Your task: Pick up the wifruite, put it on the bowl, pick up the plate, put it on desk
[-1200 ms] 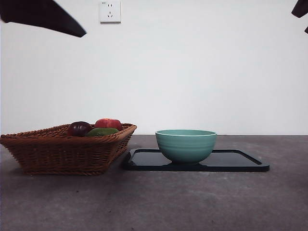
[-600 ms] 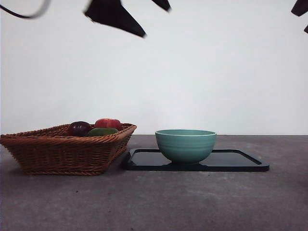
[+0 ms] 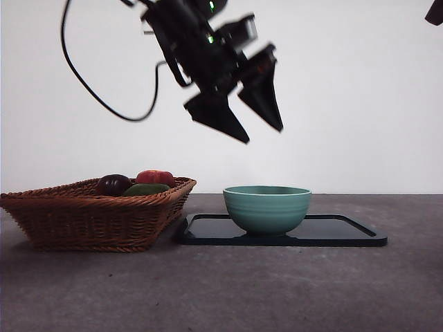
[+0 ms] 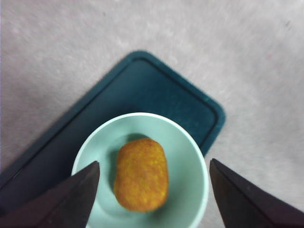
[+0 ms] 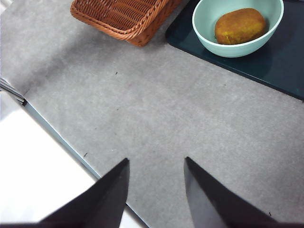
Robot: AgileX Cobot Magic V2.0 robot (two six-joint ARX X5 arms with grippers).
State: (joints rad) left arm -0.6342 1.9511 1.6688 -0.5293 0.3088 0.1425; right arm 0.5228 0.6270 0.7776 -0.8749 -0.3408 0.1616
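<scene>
Lying matte and dark grey, desk meets white wall.

Grey desk bearing wicker basket beside dark tray.

We see the left gripper hanging above the bowl with its jaws spread, the bowl standing on a dark tray, and a wicker basket of fruit just beside that tray.
</scene>
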